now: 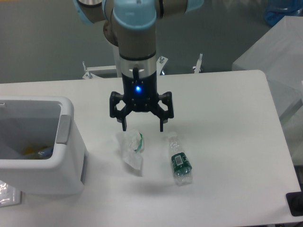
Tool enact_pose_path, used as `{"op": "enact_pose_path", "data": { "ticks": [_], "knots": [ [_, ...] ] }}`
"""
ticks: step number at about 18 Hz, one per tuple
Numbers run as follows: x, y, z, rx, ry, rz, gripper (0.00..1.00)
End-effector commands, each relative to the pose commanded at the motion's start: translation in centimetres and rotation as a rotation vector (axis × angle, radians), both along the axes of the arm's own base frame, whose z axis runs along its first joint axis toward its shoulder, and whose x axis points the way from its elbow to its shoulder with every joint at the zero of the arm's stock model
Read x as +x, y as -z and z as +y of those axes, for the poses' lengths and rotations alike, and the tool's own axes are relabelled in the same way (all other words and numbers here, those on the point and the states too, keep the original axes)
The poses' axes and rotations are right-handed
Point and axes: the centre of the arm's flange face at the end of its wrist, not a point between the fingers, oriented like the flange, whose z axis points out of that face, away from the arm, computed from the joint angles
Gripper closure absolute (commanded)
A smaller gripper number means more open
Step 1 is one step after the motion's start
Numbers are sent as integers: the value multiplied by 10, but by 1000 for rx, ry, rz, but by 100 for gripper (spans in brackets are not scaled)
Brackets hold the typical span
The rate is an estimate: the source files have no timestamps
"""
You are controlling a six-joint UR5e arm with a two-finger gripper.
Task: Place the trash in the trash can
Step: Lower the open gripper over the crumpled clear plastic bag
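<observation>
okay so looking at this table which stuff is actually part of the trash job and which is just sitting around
Part of the job:
- crumpled wrapper
- small bottle
- trash can
- claw, open above the wrapper

Just lying about:
- clear plastic by the trash can's base
- metal brackets at the table's far edge
- black object at the near right corner

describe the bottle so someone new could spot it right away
Start at the white bin on the table's left, then go right past the crumpled wrapper. The bottle lies flat next to it, clear, with a dark green label.
</observation>
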Motion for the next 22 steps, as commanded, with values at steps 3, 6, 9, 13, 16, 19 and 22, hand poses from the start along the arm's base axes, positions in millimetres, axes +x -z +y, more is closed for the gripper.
{"op": "enact_pose_path", "data": {
  "ticks": [3,6,9,13,16,19,22],
  "knots": [
    [8,22,-6,-34,44,-11,0],
    [18,50,-13,-85,112,-30,0],
    [30,67,-19,-136,276,-7,0],
    [43,80,-11,-148,313,-21,0],
    [57,90,14,-134,369,-7,0],
    [64,117,24,-161,382,-25,0],
    [70,122,22,-171,398,-33,0]
  ]
}}
